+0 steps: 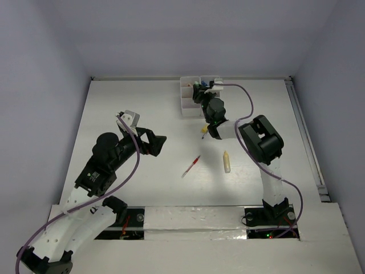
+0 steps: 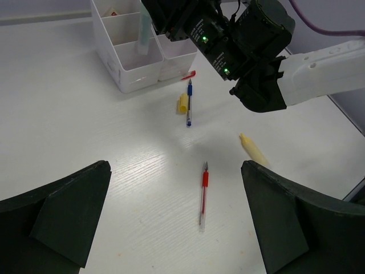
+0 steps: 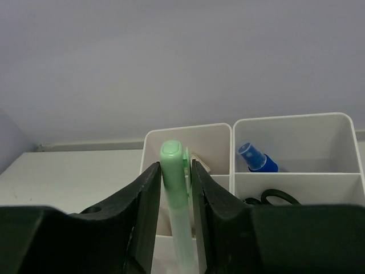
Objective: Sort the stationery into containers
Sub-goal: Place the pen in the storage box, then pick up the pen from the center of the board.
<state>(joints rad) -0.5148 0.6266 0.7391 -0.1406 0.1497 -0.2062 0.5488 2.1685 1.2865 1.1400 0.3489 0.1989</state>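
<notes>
The white tray of containers stands at the back of the table. My right gripper hangs over its near-left compartment, shut on an upright pale-green marker whose lower end dips into the tray. Black scissors and a blue capped item lie in the compartments to the right. On the table lie a red pen, a blue pen, a yellow marker and a cream marker. My left gripper hovers open to the left of the red pen, apart from it.
A small red piece lies beside the tray's front wall. The right arm's black wrist reaches across above the blue pen and yellow marker. A rail runs along the table's right edge.
</notes>
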